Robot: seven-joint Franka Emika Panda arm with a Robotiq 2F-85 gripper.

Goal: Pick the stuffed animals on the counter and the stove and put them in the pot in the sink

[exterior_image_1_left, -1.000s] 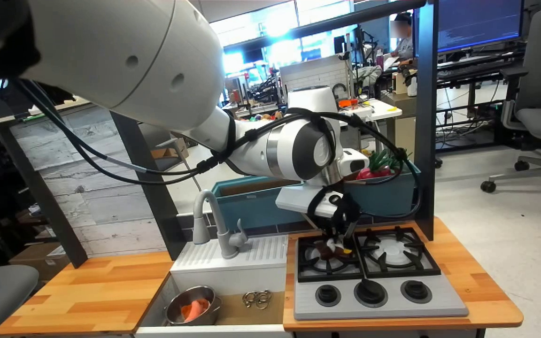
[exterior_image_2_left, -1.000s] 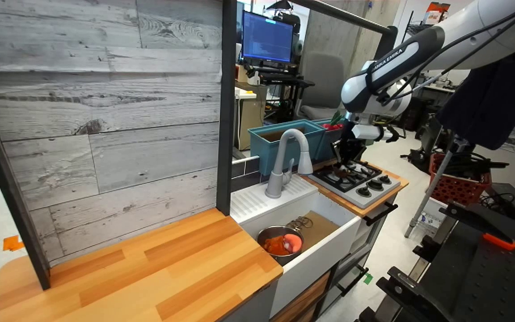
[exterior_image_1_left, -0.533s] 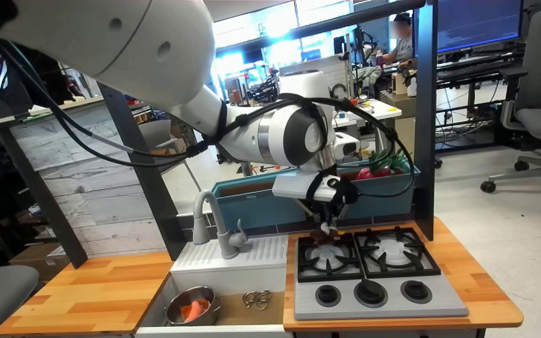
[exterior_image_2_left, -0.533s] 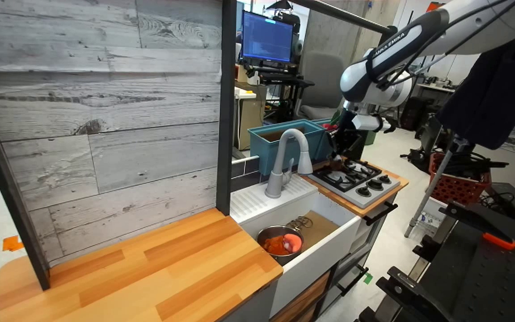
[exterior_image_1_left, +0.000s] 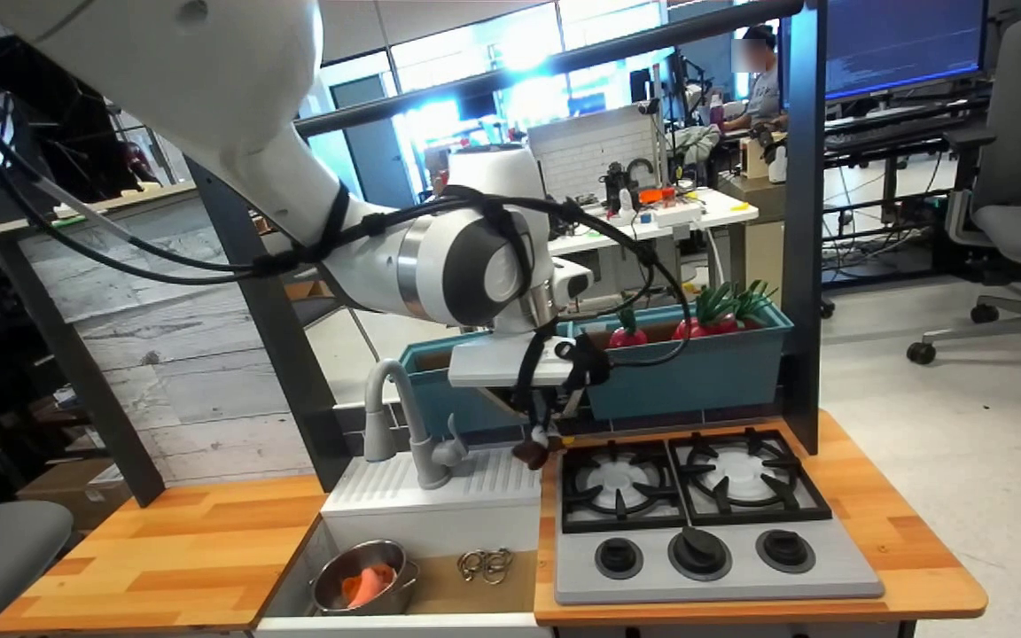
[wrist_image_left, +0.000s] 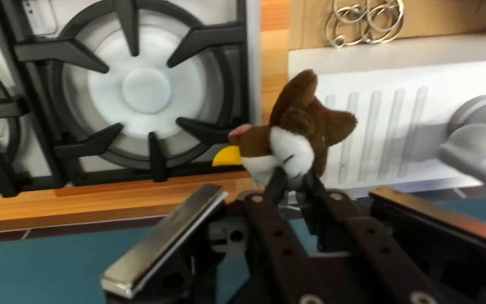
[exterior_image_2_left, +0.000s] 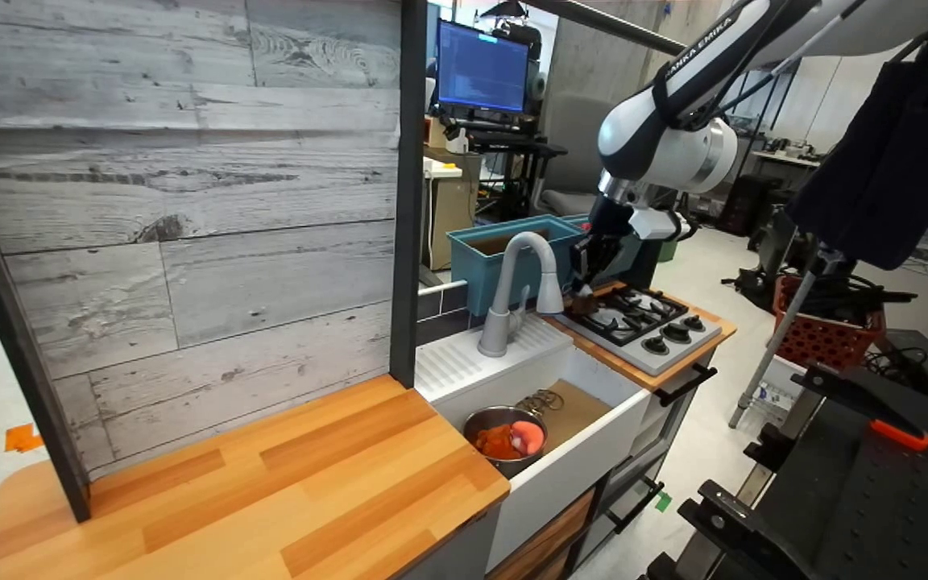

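Jaws clamped on brown-and-white plush (wrist_image_left: 298, 122), gripper (wrist_image_left: 292, 179) at rear corner of sink (exterior_image_1_left: 440, 529), on stove (exterior_image_1_left: 714, 521) side. Pot (exterior_image_1_left: 397, 595) inside sink, orange-red plush (exterior_image_2_left: 496, 441) in it; metal rings (exterior_image_1_left: 485, 565) in sink beside pot. Faucet (exterior_image_1_left: 430, 462) sticks up off sink's back ledge, tall obstacle near gripper. Teal planter (exterior_image_2_left: 478, 278) behind sink.

In an exterior view, windows (exterior_image_1_left: 528, 35) burn white, bluish glare spilling over the bar (exterior_image_1_left: 599, 51); a face (exterior_image_1_left: 752, 55) is blurred; the upper left is dark; in both exterior views the counter (exterior_image_2_left: 271, 491) is evenly lit; in the wrist view the toy (wrist_image_left: 302, 120) looks slightly soft; the faucet (wrist_image_left: 479, 145) is blurred, faintly shading the drainboard (wrist_image_left: 388, 84); the gripper (wrist_image_left: 294, 179) glints along metal edges.
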